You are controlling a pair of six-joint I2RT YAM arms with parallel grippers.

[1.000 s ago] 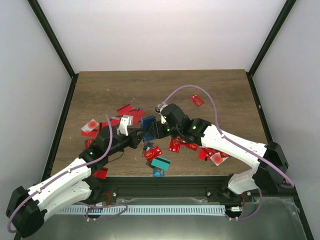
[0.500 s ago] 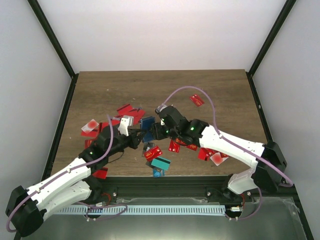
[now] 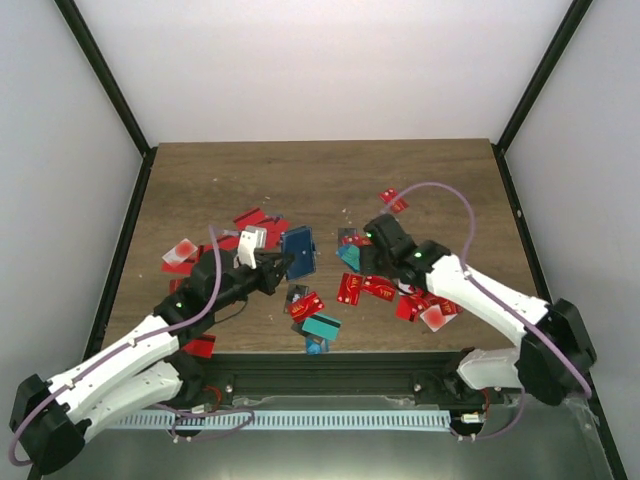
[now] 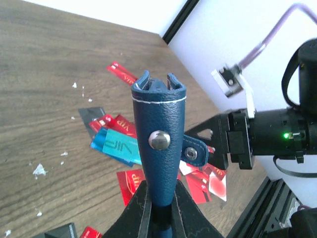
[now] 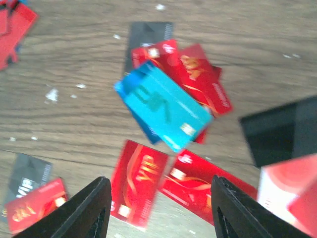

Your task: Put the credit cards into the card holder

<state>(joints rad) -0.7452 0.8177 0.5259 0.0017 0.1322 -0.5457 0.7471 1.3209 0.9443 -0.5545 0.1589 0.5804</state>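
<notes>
While my left end effector [image 4: 159,213] is clamping the card holder [image 4: 158,124], my right end effector [image 5: 158,198], apart, is hovering above its next teal card [image 5: 166,106].

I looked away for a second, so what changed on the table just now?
The right claw backed away from the holder toward its own side, open and empty, and now hangs over a teal card. The left claw stayed shut on the holder; the loose cards look unmoved.
</notes>
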